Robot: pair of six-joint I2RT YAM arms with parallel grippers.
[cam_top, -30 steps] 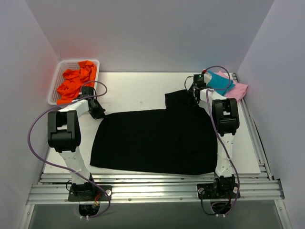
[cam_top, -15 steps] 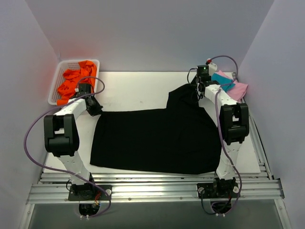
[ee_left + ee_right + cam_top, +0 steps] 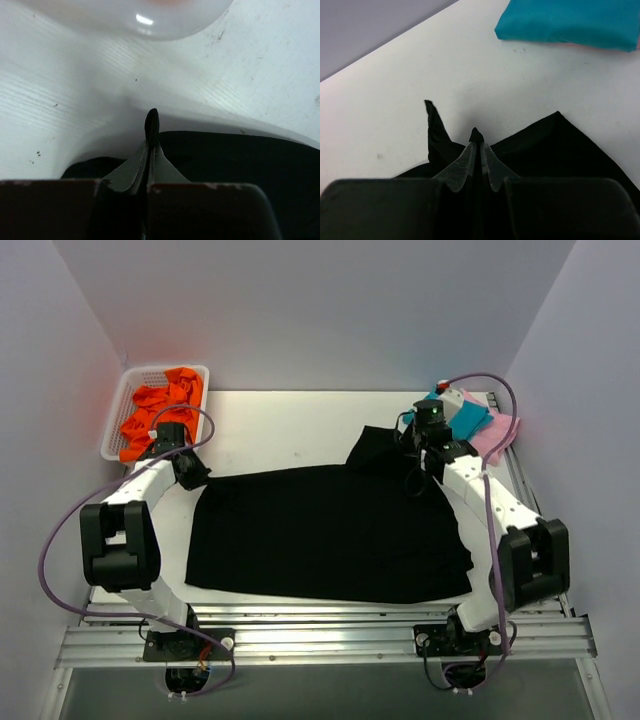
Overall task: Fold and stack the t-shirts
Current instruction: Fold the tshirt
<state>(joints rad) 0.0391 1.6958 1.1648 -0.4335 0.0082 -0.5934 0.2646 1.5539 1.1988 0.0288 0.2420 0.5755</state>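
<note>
The black t-shirt [image 3: 330, 535] lies spread over the middle of the white table. My left gripper [image 3: 192, 472] is shut on its far left corner; a tip of black cloth [image 3: 151, 122] sticks out between the jaws. My right gripper [image 3: 418, 452] is shut on its far right edge, with black cloth [image 3: 476, 135] pinched between the fingers. A sleeve [image 3: 368, 448] sticks out toward the back. The teal t-shirt [image 3: 465, 417] lies folded on the pink t-shirt [image 3: 497, 432] at the back right; the teal one also shows in the right wrist view [image 3: 565, 22]. No starburst mark shows.
A white basket [image 3: 117, 420] holding orange cloth [image 3: 160, 408] stands at the back left corner. White walls close in the table on three sides. Metal rails [image 3: 320, 635] run along the near edge.
Both grippers keep their hold on the black shirt. The right arm has swung outward to the right and the left arm to the left, stretching the shirt's far edge wider and flatter.
</note>
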